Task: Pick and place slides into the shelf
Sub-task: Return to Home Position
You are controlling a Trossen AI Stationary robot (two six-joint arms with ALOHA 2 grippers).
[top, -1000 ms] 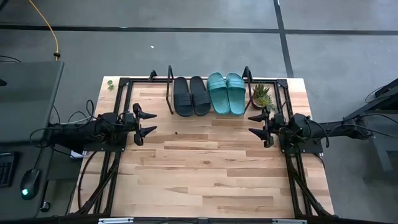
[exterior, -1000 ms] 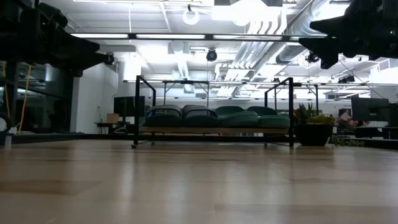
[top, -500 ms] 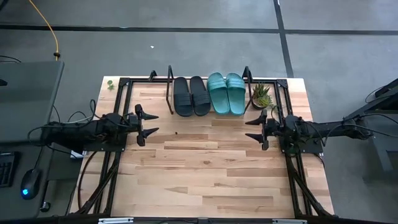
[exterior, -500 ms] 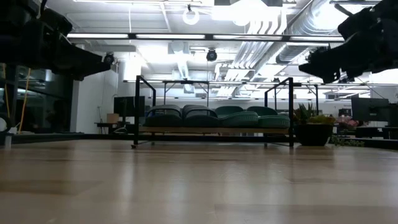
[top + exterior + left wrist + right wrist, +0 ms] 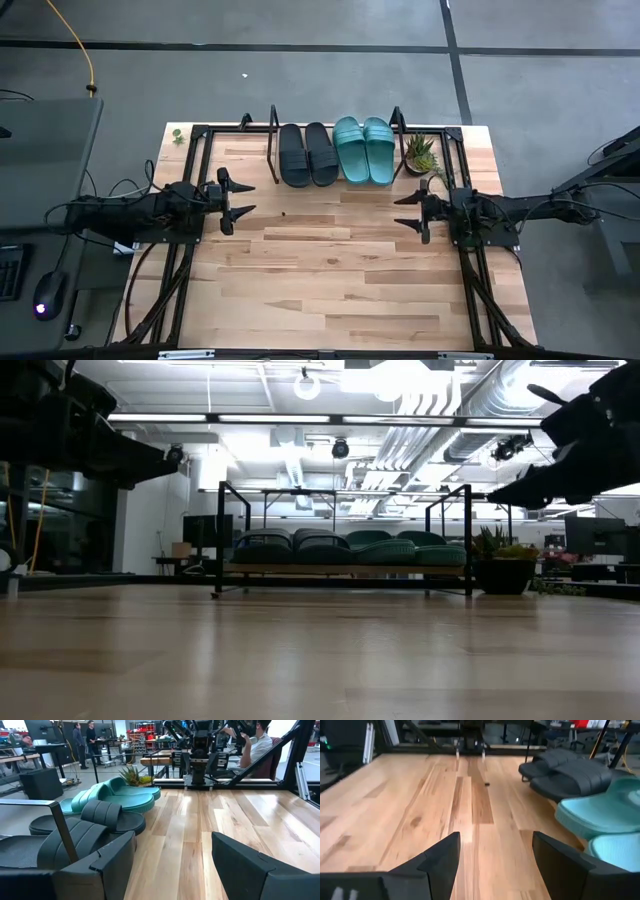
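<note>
Two black slides (image 5: 307, 154) and two teal slides (image 5: 364, 150) lie side by side, soles down, on the shelf (image 5: 273, 146) at the table's far edge; the low view shows them as a row (image 5: 345, 548) between the black tube ends. My left gripper (image 5: 238, 200) hovers open over the table's left side, pointing right, short of the black pair (image 5: 87, 827). My right gripper (image 5: 412, 209) hovers open at the right side, pointing left, near the teal pair (image 5: 600, 815). Neither holds anything.
A small potted plant (image 5: 421, 154) stands right of the shelf, close to my right arm. Black frame rails (image 5: 190, 160) run along the table's left, right and far edges. Bare wooden tabletop (image 5: 330, 270) stretches between the arms and toward the near edge. People stand beyond the table.
My right gripper has moved a little toward the table's near edge and lowered, staying open. My left gripper has hardly shifted. The slides have not moved.
</note>
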